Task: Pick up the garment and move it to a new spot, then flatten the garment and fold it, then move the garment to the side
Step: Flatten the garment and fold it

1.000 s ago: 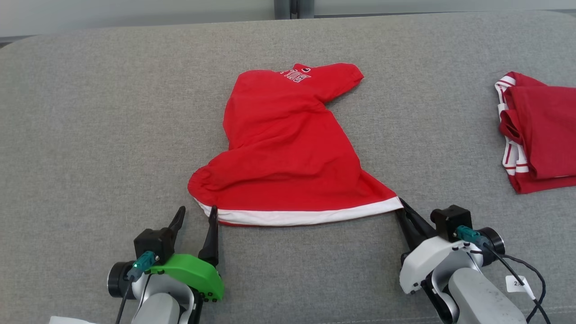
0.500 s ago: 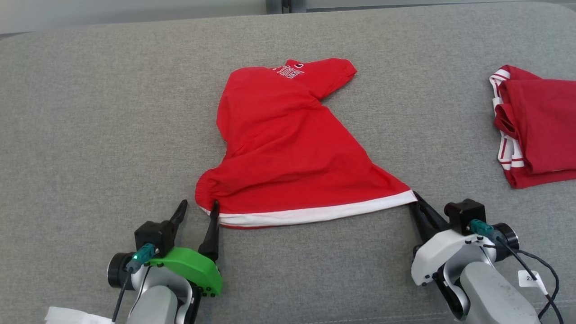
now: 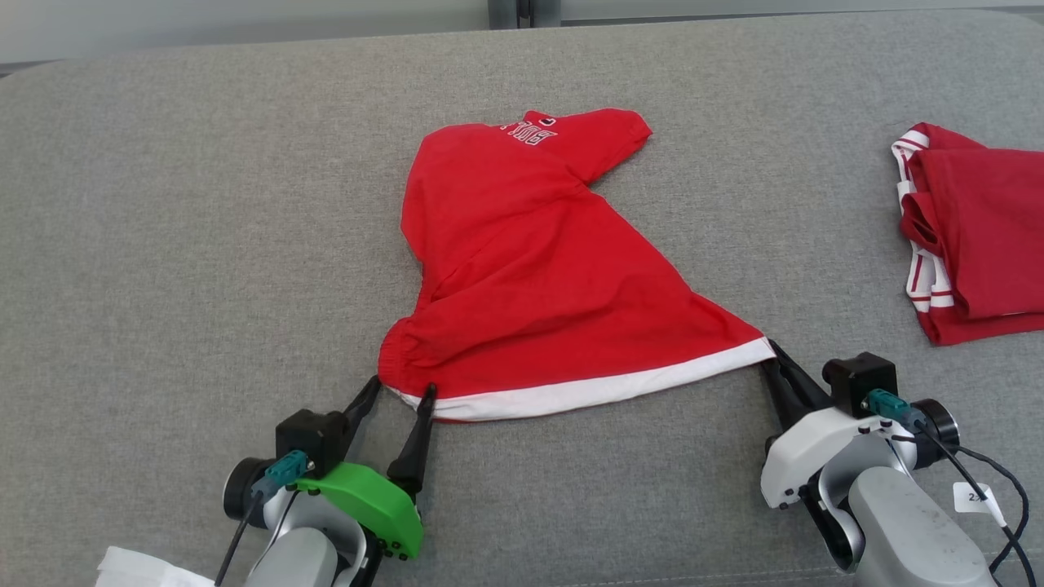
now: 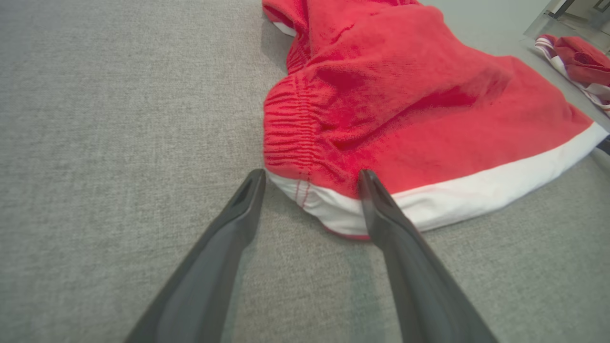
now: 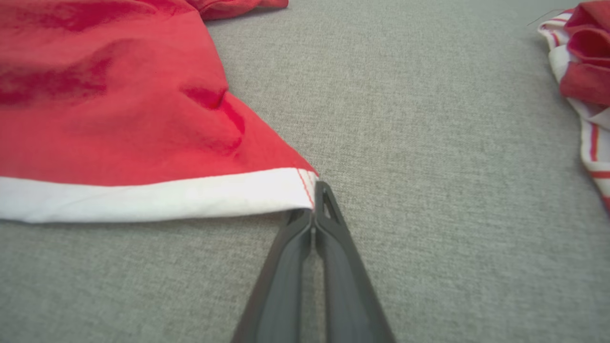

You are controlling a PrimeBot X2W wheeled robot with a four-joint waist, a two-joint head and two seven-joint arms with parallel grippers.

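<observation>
A red garment with a white hem lies spread on the grey padded surface. My right gripper is shut on the hem's right corner, and in the right wrist view its fingers pinch the white edge of the garment. My left gripper is open at the hem's left corner. In the left wrist view its fingers straddle that gathered corner of the garment, the right finger lying over the white band.
A second red garment with white stripes lies folded at the far right, also seen from both wrists. A white sheet shows at the bottom left by my left arm. Bare grey surface lies left of the garment.
My right gripper has drawn the hem's right corner to the right, and the whole hem has slid that way. My left gripper has followed right and now straddles the left corner.
</observation>
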